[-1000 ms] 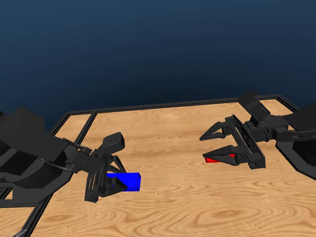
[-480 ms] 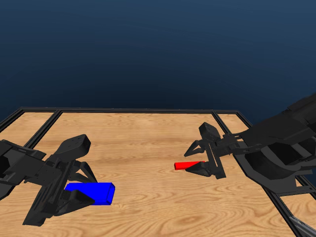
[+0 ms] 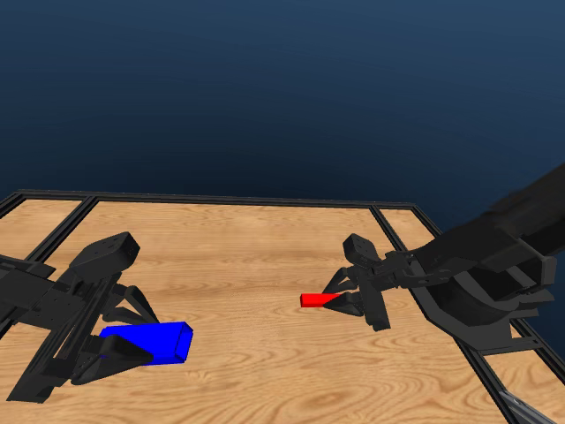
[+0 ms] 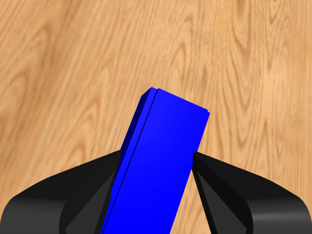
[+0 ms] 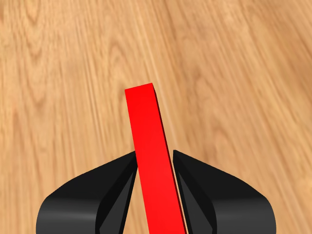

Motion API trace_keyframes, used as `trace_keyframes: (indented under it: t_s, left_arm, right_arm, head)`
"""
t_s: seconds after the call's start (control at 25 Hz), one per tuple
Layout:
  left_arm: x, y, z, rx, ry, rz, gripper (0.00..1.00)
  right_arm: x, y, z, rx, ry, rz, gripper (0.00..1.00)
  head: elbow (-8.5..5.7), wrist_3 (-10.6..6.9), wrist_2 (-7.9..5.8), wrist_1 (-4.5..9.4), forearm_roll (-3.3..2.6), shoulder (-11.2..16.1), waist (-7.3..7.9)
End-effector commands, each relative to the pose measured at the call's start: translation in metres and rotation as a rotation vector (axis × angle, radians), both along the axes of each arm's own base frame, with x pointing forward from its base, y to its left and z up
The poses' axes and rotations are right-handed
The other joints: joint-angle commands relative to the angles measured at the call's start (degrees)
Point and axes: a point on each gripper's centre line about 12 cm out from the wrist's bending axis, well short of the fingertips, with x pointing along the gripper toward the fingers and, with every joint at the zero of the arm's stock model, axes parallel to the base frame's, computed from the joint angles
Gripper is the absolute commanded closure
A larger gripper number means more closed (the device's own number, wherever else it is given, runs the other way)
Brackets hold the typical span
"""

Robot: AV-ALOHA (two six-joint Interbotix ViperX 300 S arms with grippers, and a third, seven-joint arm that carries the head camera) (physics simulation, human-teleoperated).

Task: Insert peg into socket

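Wooden bench (image 3: 265,256), light grained boards edged with a black rail, set against a dark blue backdrop; two black arms reach in over it from opposite sides. Left pincer (image 3: 119,340), near the left side of the bench: jaws clamped on a bright blue boxy rectangular socket (image 3: 150,343), which projects beyond them, its free end toward the middle. Right pincer (image 3: 340,296), well apart on the right: jaws clamped on a thin bright red rectangular peg (image 3: 314,300), its free end pointing toward the socket; whether either piece touches the bench cannot be told.
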Motion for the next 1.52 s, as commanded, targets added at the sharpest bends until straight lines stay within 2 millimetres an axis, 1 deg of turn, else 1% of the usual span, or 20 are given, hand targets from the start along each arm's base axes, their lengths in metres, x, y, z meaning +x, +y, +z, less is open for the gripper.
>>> trace_keyframes:
  t_s: [0.04, 0.12, 0.16, 0.2, 0.24, 0.52, 0.56, 0.68, 0.8, 0.88, 0.96, 1.0, 1.04, 1.12, 1.16, 1.2, 1.24, 1.32, 1.36, 1.52]
  left_arm:
    - [0.007, -0.001, 0.011, 0.003, -0.055, -0.011, 1.00]
    - [0.012, -0.004, 0.016, 0.007, -0.066, -0.023, 1.00]
    - [0.020, -0.005, 0.024, 0.012, -0.080, -0.031, 1.00]
    - [0.020, -0.006, 0.026, 0.011, -0.083, -0.034, 1.00]
    - [0.017, -0.006, 0.024, 0.018, -0.071, -0.041, 1.00]
    - [0.024, -0.010, 0.063, 0.019, -0.177, -0.068, 1.00]
    - [0.017, -0.009, 0.054, 0.035, -0.120, -0.079, 1.00]
    - [0.018, -0.006, 0.063, 0.053, -0.155, -0.088, 1.00]
    - [0.022, -0.007, 0.070, 0.052, -0.141, -0.082, 1.00]
    - [0.025, -0.006, 0.075, 0.055, -0.165, -0.082, 1.00]
    - [0.028, -0.006, 0.080, 0.060, -0.169, -0.083, 1.00]
    - [0.028, -0.005, 0.077, 0.066, -0.152, -0.086, 1.00]
    - [0.028, -0.005, 0.077, 0.066, -0.152, -0.086, 1.00]
    - [0.027, -0.007, 0.071, 0.082, -0.129, -0.104, 1.00]
    - [0.035, -0.004, 0.080, 0.087, -0.168, -0.097, 1.00]
    - [0.032, -0.005, 0.081, 0.080, -0.144, -0.092, 1.00]
    - [0.030, -0.005, 0.069, 0.085, -0.110, -0.095, 1.00]
    - [0.038, -0.007, 0.084, 0.076, -0.169, -0.095, 1.00]
    - [0.039, -0.007, 0.077, 0.079, -0.144, -0.095, 1.00]
    - [0.044, -0.008, 0.084, 0.077, -0.176, -0.096, 1.00]
  right_arm:
    - [0.014, -0.001, 0.028, -0.024, -0.133, 0.000, 1.00]
    - [0.018, 0.001, 0.034, -0.041, -0.153, 0.022, 1.00]
    - [0.029, 0.001, 0.045, -0.042, -0.180, 0.031, 1.00]
    - [0.024, 0.002, 0.044, -0.037, -0.165, 0.035, 1.00]
    - [0.035, 0.000, 0.063, -0.037, -0.213, 0.035, 1.00]
    - [0.077, 0.019, 0.104, -0.043, -0.271, 0.144, 1.00]
    - [0.083, 0.021, 0.108, -0.053, -0.284, 0.164, 1.00]
    - [0.100, 0.028, 0.123, -0.029, -0.293, 0.172, 1.00]
    - [0.109, 0.035, 0.116, -0.021, -0.243, 0.199, 1.00]
    - [0.121, 0.041, 0.133, -0.016, -0.275, 0.214, 1.00]
    - [0.126, 0.053, 0.133, -0.030, -0.254, 0.264, 1.00]
    - [0.129, 0.047, 0.125, -0.021, -0.217, 0.243, 1.00]
    - [0.134, 0.049, 0.133, -0.017, -0.250, 0.242, 1.00]
    - [0.141, 0.052, 0.128, -0.014, -0.224, 0.246, 1.00]
    - [0.142, 0.052, 0.132, -0.015, -0.222, 0.248, 1.00]
    - [0.147, 0.053, 0.128, -0.014, -0.225, 0.247, 1.00]
    - [0.148, 0.044, 0.126, -0.016, -0.215, 0.226, 1.00]
    - [0.155, 0.049, 0.129, -0.014, -0.229, 0.234, 1.00]
    - [0.156, 0.049, 0.126, -0.014, -0.212, 0.235, 1.00]
    - [0.163, 0.046, 0.118, -0.003, -0.189, 0.214, 1.00]
  head:
    - [-0.60, 0.47, 0.17, -0.42, 0.15, -1.3, 0.38]
    - [-0.34, 0.77, 0.47, -0.32, 0.28, -1.8, 0.64]
    - [-0.15, 1.01, 0.63, -0.25, 0.36, -2.2, 0.83]
    - [-0.03, 1.11, 0.75, -0.24, 0.41, -2.4, 0.93]
    - [0.16, 1.36, 0.92, -0.20, 0.50, -2.7, 1.12]
    - [1.11, 2.76, 1.97, 0.14, 1.16, -4.0, 2.83]
    - [1.18, 2.96, 2.14, 0.16, 1.28, -4.0, 3.14]
    - [1.30, 3.04, 2.47, 0.23, 1.51, -4.1, 3.81]
    - [1.40, 3.33, 2.74, 0.35, 1.71, -4.2, 4.41]
    - [1.44, 3.58, 2.94, 0.45, 1.86, -4.1, 4.82]
    - [1.46, 3.76, 3.12, 0.49, 1.99, -4.1, 5.18]
    - [1.45, 3.78, 3.18, 0.51, 2.02, -4.1, 5.26]
    - [1.43, 3.84, 3.22, 0.47, 2.06, -4.1, 5.40]
    - [1.45, 3.84, 3.28, 0.53, 2.13, -4.1, 5.66]
    - [1.46, 3.83, 3.29, 0.55, 2.15, -4.1, 5.72]
    - [1.48, 3.82, 3.26, 0.61, 2.16, -4.1, 5.80]
    - [1.49, 3.75, 3.29, 0.63, 2.19, -4.1, 5.89]
    - [1.47, 3.72, 3.27, 0.60, 2.22, -4.1, 6.08]
    - [1.46, 3.68, 3.21, 0.61, 2.22, -4.0, 6.13]
    - [1.41, 3.66, 3.15, 0.55, 2.24, -3.9, 6.33]
